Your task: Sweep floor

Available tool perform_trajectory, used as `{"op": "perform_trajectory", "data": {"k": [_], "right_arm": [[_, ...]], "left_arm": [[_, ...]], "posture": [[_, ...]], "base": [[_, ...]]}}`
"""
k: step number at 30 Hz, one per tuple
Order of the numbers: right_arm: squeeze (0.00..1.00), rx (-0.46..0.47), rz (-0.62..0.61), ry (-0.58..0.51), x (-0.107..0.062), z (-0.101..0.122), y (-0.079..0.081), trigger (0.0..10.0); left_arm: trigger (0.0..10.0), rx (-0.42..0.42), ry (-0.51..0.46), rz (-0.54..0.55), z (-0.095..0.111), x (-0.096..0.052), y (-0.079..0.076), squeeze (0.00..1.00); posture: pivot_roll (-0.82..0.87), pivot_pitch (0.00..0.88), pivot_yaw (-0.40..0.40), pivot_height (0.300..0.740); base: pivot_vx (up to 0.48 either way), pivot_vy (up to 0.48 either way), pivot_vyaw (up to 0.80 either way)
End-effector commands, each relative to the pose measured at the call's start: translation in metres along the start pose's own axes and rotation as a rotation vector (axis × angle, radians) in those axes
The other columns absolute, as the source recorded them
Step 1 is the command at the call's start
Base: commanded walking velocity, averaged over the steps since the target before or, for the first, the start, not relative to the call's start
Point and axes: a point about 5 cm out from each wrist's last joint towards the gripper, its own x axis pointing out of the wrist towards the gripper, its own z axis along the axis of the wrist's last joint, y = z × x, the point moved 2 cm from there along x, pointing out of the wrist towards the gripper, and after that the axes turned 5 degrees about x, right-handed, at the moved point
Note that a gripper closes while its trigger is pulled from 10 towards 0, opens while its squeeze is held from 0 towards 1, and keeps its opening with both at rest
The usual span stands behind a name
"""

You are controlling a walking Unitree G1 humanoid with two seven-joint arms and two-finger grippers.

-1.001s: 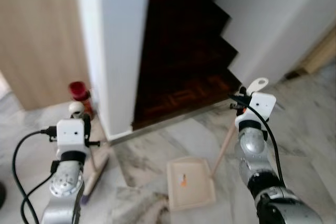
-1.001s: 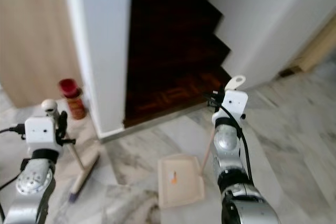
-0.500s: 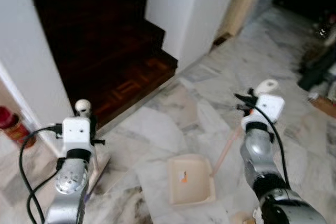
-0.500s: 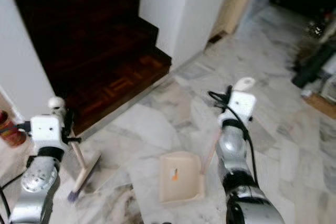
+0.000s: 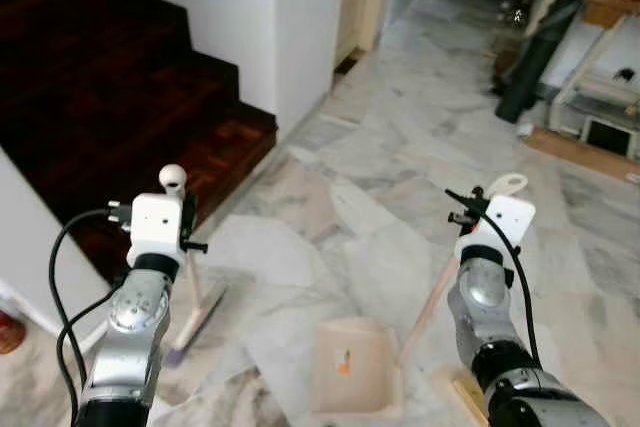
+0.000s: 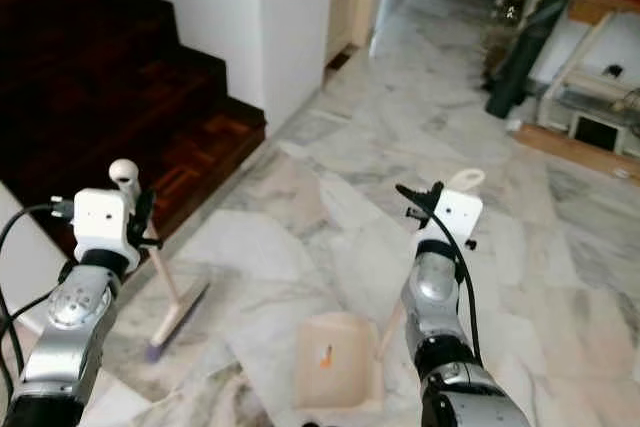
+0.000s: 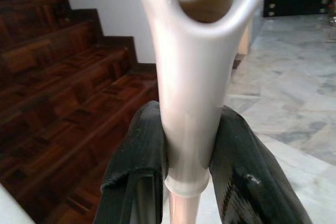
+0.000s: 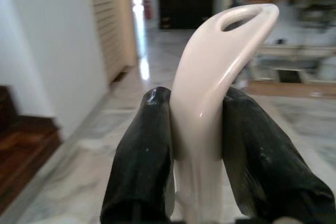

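My left gripper [image 5: 186, 231] is shut on the pale handle of a broom [image 5: 198, 282], just below its round top. The broom's head [image 5: 199, 319] rests on the marble floor near the stairs. In the left wrist view both black fingers [image 7: 140, 153] clamp the broom handle [image 7: 192, 103]. My right gripper [image 5: 468, 209] is shut on the looped handle of a beige dustpan [image 5: 352, 372]. The pan lies flat on the floor between my arms, with a small orange scrap [image 5: 344, 367] in it. In the right wrist view the fingers [image 8: 145, 148] squeeze the dustpan handle [image 8: 210, 90].
Dark wooden stairs [image 5: 95, 117] rise at the left beside a white wall corner [image 5: 285, 17]. Open marble floor [image 5: 400, 157] runs ahead toward a hallway. A tall black object [image 5: 530, 62] and low furniture [image 5: 600, 112] stand at the far right. A small wooden piece [image 5: 465, 392] lies by the dustpan.
The whole view has swung to the right: the stairs slid left and the hallway and furniture came into sight. Both grippers keep their holds on broom and dustpan.
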Motion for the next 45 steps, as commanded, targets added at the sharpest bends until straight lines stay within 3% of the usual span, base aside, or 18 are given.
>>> {"op": "perform_trajectory", "data": {"k": [1,10,16,25,29,34,40,45], "right_arm": [[0.00,0.011,-0.010,-0.043,0.003,0.008,-0.001,10.0],[0.00,-0.003,-0.026,-0.031,0.005,0.007,-0.005,10.0],[0.00,-0.004,-0.017,-0.026,0.006,0.007,0.000,10.0],[0.00,-0.027,-0.011,-0.021,-0.002,-0.001,-0.009,10.0],[0.00,-0.054,-0.023,-0.047,0.000,0.003,-0.023,10.0],[0.00,-0.069,-0.048,-0.061,0.002,0.006,-0.035,10.0],[0.00,-0.075,-0.027,-0.077,0.003,0.010,-0.033,10.0],[0.00,-0.060,-0.030,-0.063,-0.001,0.005,-0.026,10.0]], "left_arm": [[10.0,0.031,-0.039,-0.007,0.007,0.008,0.002,0.00],[10.0,0.026,-0.043,-0.025,0.004,0.024,-0.004,0.00],[10.0,0.033,-0.044,0.018,0.001,0.031,0.003,0.00],[10.0,0.036,-0.043,0.071,-0.005,0.020,0.004,0.00],[10.0,0.022,-0.040,0.062,-0.011,0.010,-0.004,0.00],[10.0,0.019,-0.041,0.042,-0.011,0.008,-0.013,0.00],[10.0,0.023,-0.042,0.048,-0.012,0.010,-0.013,0.00],[10.0,0.043,-0.053,0.046,-0.009,0.009,-0.004,0.00]], "posture": [[0.18,0.000,-0.004,0.740],[0.18,0.000,-0.004,0.740],[0.18,0.000,-0.027,0.740],[0.20,0.000,-0.075,0.740],[0.19,0.000,-0.078,0.740],[0.15,0.000,-0.102,0.740],[0.15,0.000,-0.101,0.740],[0.17,0.000,-0.093,0.740]], "base": [[0.000,0.000,-0.80],[0.000,0.000,-0.80],[0.000,0.000,-0.80],[0.000,-0.030,-0.80],[0.000,-0.208,-0.80],[0.000,0.000,-0.80],[0.000,0.000,-0.80],[0.000,0.000,-0.79]]}}
